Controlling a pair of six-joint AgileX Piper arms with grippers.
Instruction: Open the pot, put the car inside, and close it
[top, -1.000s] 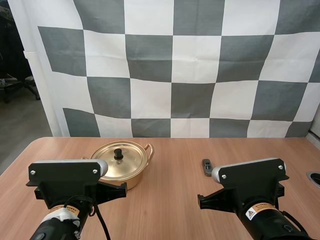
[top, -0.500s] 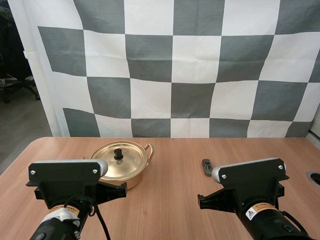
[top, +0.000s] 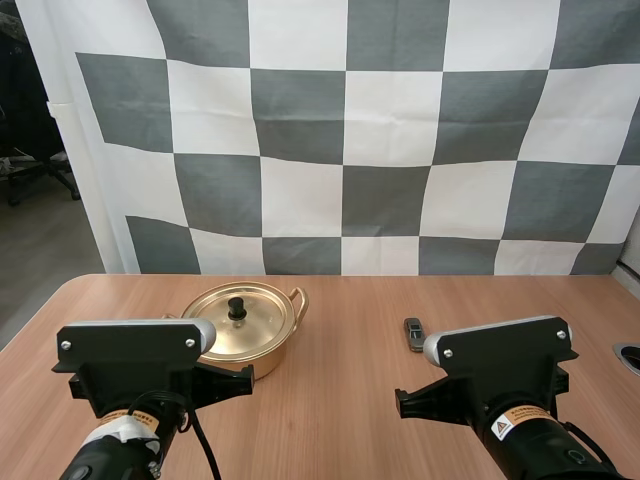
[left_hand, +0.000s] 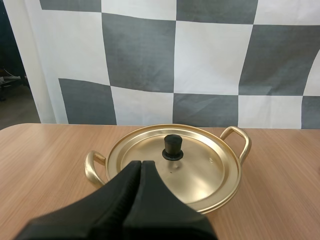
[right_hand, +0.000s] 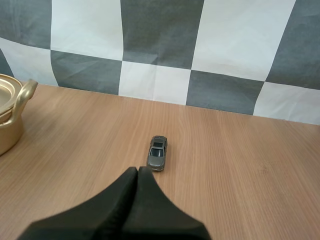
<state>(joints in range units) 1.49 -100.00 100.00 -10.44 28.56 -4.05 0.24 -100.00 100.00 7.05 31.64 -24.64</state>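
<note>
One pot and one car on a light wooden worktop.
Grey floor shows past the worktop's left edge. The golden pot stands left of the middle with its one lid on and one black knob on top. The small grey car lies to the right, well apart. There are two hands. The left hand faces the pot and the right hand faces the car, each clenched on nothing. In the high view the left arm hides the pot's near left side, and the right wrist view cuts the pot off at one handle.

One pot is counted, one lid is logged, one car is tallied; two grippers are noted, left gripper and right gripper; one table.
</note>
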